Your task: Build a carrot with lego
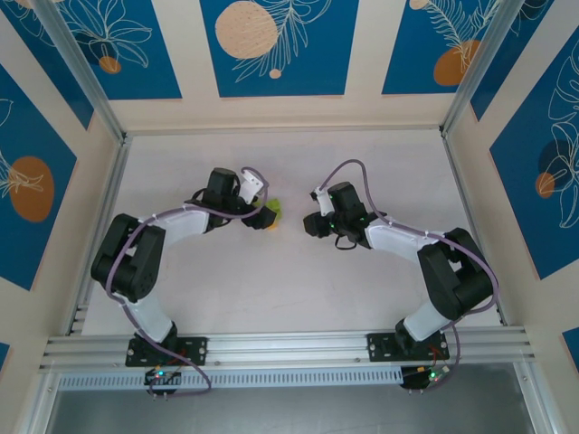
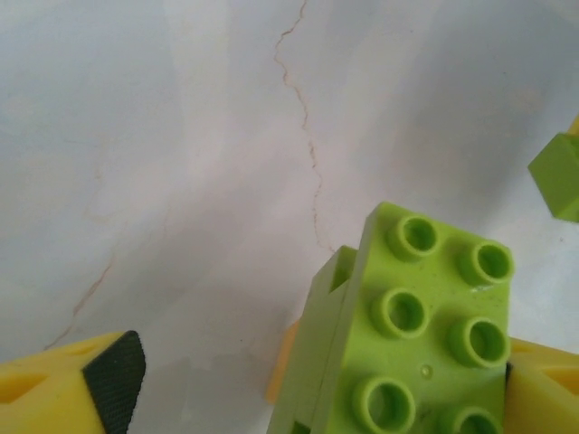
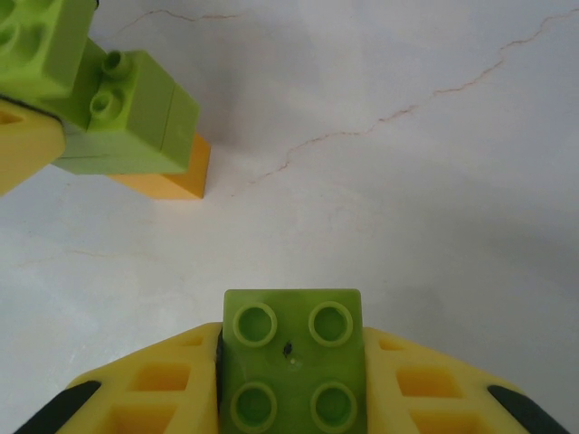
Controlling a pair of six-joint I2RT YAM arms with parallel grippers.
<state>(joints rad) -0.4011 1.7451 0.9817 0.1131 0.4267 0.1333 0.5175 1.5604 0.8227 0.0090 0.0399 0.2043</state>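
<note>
Carrot (image 1: 269,213) stands orange tip (image 3: 172,176) down mid-worktop (image 1: 298,289) between our left gripper's (image 2: 317,398) parted jaws, right gripper (image 3: 291,389) clamped on a spare green brick (image 3: 291,334); we reckon it's light, rigid, slick, so pinch the flat green sides.

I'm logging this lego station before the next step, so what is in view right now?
carrot: one, lime-green bricks on an orange brick, standing mid-table at the left tool
loose brick: one, lime-green, four studs, clamped in the right tool
table: one, white with thin cracks
wall panels: several, blue and cream with orange discs, around the table
rail: one, silver, near edge
left tool: one, yellow fingers, open around the carrot's top, one finger against it
right tool: one, yellow fingers, shut on the loose brick
arms: two, black and white, bolted to the rail
</note>
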